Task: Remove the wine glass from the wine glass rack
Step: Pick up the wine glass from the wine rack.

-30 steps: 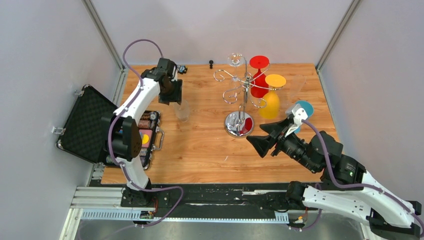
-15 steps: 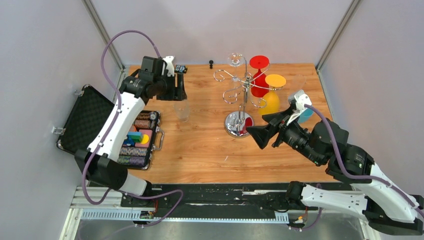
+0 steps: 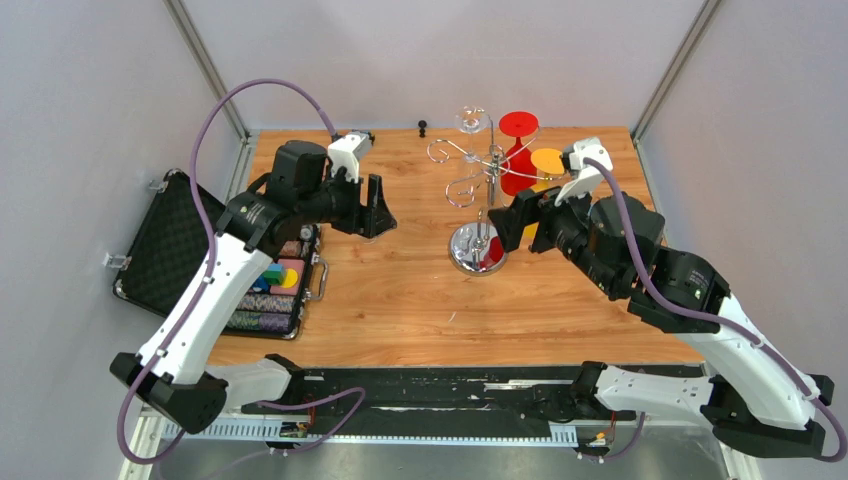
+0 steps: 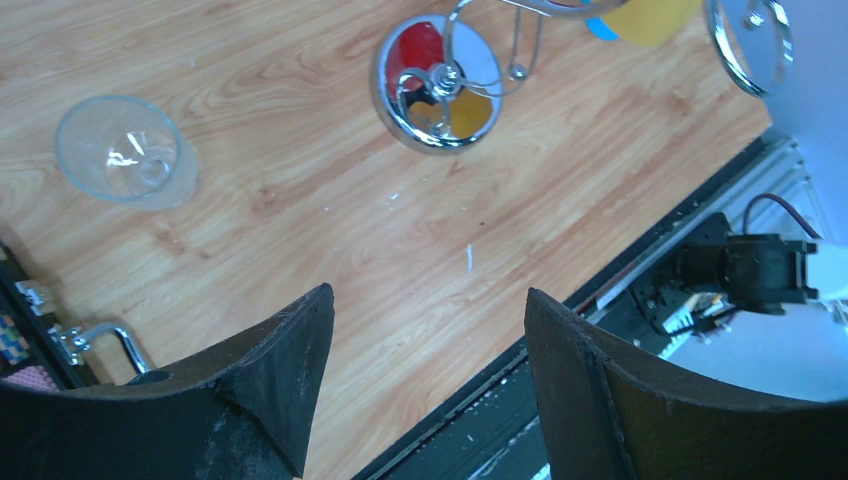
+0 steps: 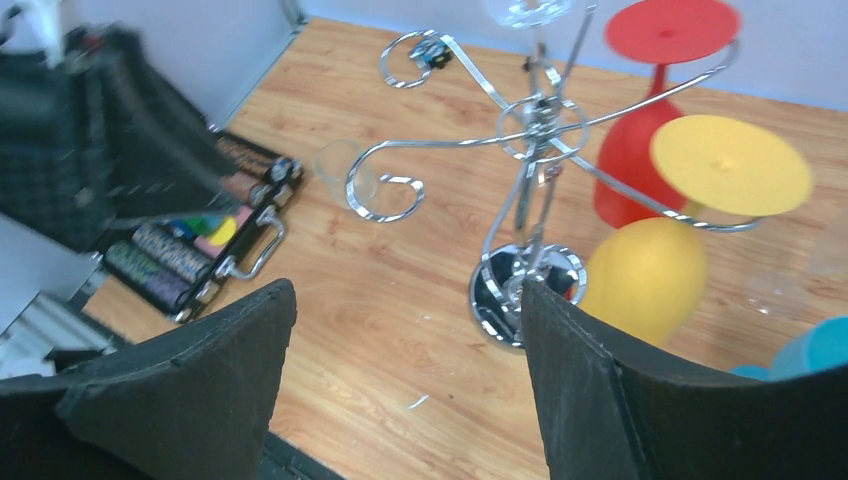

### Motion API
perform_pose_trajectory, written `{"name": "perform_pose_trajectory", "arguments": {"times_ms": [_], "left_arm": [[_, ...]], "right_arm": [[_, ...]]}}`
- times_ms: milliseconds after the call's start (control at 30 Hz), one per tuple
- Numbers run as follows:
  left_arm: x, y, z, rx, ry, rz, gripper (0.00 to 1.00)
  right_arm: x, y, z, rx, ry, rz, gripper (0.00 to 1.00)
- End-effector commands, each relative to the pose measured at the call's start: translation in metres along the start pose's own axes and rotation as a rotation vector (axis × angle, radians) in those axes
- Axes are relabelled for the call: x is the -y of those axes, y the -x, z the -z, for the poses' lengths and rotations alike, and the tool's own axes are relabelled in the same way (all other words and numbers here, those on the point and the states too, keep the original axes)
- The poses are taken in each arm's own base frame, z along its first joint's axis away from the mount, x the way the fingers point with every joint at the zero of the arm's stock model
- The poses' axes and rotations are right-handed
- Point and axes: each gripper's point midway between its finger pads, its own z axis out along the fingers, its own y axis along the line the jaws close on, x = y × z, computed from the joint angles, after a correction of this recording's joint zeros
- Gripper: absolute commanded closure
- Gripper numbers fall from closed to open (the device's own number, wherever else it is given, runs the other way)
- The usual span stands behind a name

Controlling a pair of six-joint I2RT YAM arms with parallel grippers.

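The chrome wine glass rack stands mid-table on its round mirrored base. Its curled arms carry a red wine glass, a yellow wine glass and a clear one, all hanging bowl-down. My right gripper hovers open just right of the base, holding nothing. My left gripper is open and empty, well left of the rack. A clear glass stands upright on the table beside it.
An open black case with poker chips sits at the left edge. A blue glass and a faint clear glass stand right of the rack. Grey walls enclose three sides.
Both grippers have opened wider. The left one has risen off the clear glass on the table and swung toward the rack. The right one has moved up, close to the rack's base.
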Motion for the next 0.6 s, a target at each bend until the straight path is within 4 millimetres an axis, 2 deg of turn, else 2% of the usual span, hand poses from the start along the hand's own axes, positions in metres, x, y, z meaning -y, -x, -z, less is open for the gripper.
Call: {"name": "perform_pose_trajectory", "arguments": {"times_ms": [0,267,433,533,567], "left_arm": [[0.029,0.000,0.024,0.072,-0.123,-0.012,0.22],[0.026,-0.031,0.034,0.055,-0.141,-0.039,0.18],[0.019,-0.055,0.030,0.016,-0.135,-0.044,0.14],[0.019,-0.061,0.033,0.030,-0.142,-0.049,0.12],[0.017,-0.064,0.031,0.026,-0.139,-0.048,0.08]], "right_arm": [[0.024,0.029,-0.001,0.052,-0.095,-0.018,0.19],[0.070,0.039,-0.030,0.030,-0.211,-0.126,0.20],[0.098,0.039,-0.040,0.027,-0.288,-0.198,0.19],[0.116,0.038,-0.043,0.028,-0.336,-0.249,0.19],[0.122,0.038,-0.042,0.032,-0.352,-0.262,0.19]]}}
